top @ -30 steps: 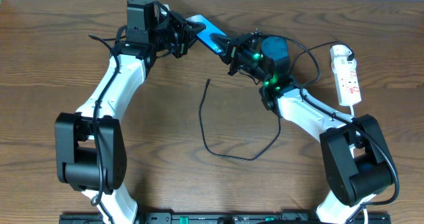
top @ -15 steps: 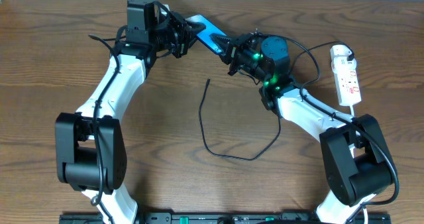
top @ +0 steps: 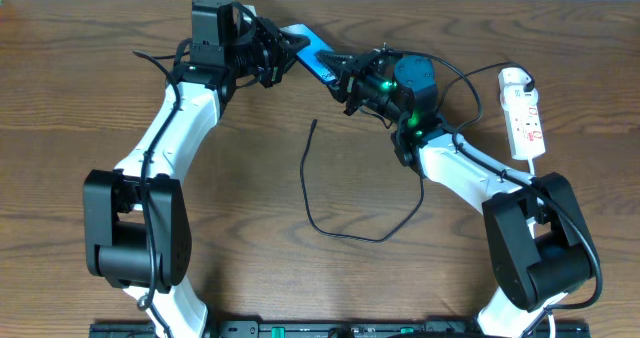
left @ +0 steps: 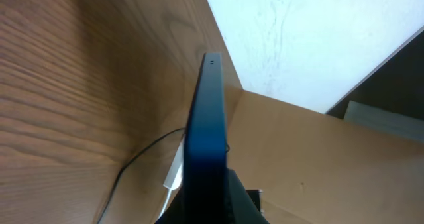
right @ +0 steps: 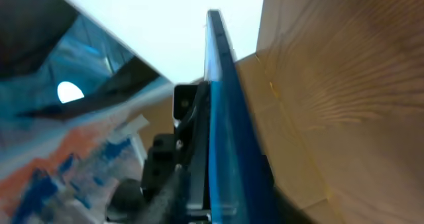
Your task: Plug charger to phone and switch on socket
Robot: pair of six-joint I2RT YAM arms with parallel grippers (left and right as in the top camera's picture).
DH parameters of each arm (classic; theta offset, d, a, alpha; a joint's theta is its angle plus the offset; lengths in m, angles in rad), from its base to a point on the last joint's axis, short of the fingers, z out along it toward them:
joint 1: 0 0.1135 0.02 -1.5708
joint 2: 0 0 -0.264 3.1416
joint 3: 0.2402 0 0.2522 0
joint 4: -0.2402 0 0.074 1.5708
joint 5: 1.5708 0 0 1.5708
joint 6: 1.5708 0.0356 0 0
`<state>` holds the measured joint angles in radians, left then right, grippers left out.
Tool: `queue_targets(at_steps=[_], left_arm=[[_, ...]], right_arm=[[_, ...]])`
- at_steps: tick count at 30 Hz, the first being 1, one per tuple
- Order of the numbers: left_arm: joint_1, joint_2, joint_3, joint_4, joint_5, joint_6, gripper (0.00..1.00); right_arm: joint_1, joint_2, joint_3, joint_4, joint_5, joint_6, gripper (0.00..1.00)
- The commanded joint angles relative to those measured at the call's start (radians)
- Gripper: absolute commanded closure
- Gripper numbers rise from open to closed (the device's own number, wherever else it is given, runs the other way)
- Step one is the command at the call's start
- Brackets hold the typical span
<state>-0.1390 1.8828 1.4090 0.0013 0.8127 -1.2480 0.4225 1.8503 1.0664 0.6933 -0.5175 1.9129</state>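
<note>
overhead, left arm (top: 170,128) and right arm (top: 460,168) angle inward, left jaws clenched on the phone (top: 312,48), right jaws unclear.

Left arm (top: 175,128), right arm (top: 465,168): white link shells, bulky black joint housings, thin black cable routed along each. Left pincer (top: 288,44) and right pincer (top: 345,76) both black. Just behind right pincer: round teal cap (top: 413,76), green LEDs (top: 405,126) lit. Far behind both pincers: black base rail (top: 330,329).
</note>
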Motion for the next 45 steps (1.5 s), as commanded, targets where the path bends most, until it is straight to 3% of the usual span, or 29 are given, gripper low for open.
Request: queue_targets(at_steps=[1, 14, 22, 28, 33, 45], left_arm=[[0.005, -0.02, 0.001, -0.001, -0.008, 0.069, 0.93], [0.037, -0.02, 0.001, -0.001, 0.013, 0.1, 0.93], [0.159, -0.02, 0.001, -0.023, 0.081, 0.179, 0.92], [0.244, -0.02, 0.001, -0.058, 0.155, 0.182, 0.93], [0.282, -0.02, 0.001, -0.057, 0.179, 0.18, 0.93], [0.308, -0.02, 0.001, -0.057, 0.209, 0.181, 0.93]], right_arm=[[0.002, -0.005, 0.018, 0.01, -0.016, -0.031, 0.68], [-0.026, -0.005, 0.018, -0.007, -0.003, -0.127, 0.62], [-0.119, -0.005, 0.018, -0.221, 0.01, -0.476, 0.62], [-0.143, -0.005, 0.018, -0.355, 0.002, -0.826, 0.62], [-0.122, -0.004, 0.018, -0.488, 0.023, -0.954, 0.62], [-0.005, 0.041, 0.019, -0.556, 0.092, -1.001, 0.63]])
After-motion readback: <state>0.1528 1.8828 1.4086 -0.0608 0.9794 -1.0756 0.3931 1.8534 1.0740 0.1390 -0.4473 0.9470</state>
